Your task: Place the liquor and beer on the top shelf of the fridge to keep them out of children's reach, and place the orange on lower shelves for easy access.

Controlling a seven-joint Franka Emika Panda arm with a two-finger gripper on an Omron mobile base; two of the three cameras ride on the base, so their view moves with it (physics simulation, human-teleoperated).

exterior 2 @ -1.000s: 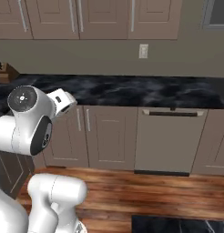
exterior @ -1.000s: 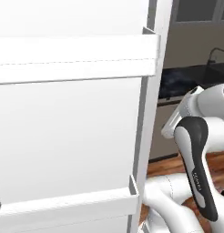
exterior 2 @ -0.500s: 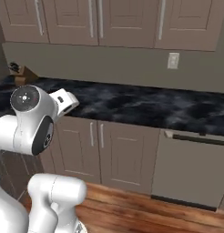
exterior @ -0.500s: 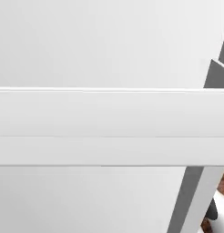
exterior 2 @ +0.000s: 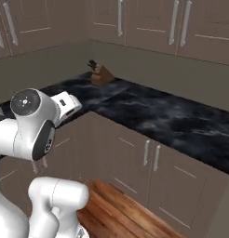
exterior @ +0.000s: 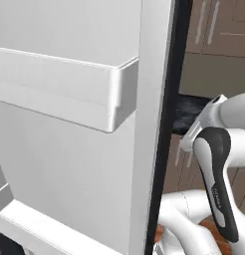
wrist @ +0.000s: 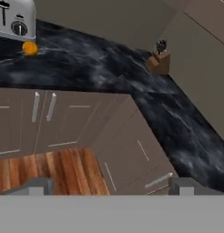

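In the left base view we look at the inner side of the charcoal-edged white fridge door [exterior: 69,164], very close. One white door bin [exterior: 64,89] crosses its upper half, and the corner of a second white ledge [exterior: 25,221] shows at the lower left. We cannot see into either bin from this angle, so what they hold we cannot tell. A thin line of print runs down the dark cover of the robot's white arm [exterior: 219,184], too small to read.

In the right base view a black marbled L-shaped counter [exterior 2: 172,125] runs over brown cabinets with grey bar handles [exterior 2: 149,155]. One wooden knife block [exterior 2: 101,74] with dark handles stands at the far inner corner of the counter, against the back wall.

In the hand view we count one small plain orange ball [wrist: 30,48] on the black counter near its far left end, just beside the front of one silver toaster [wrist: 13,18]. The same knife block sits at the counter's corner, well apart from the orange. The gripper [wrist: 109,185] hangs with its two fingertips [wrist: 36,185] spread wide at the bottom edge, nothing between them. We read no labels or brands anywhere.
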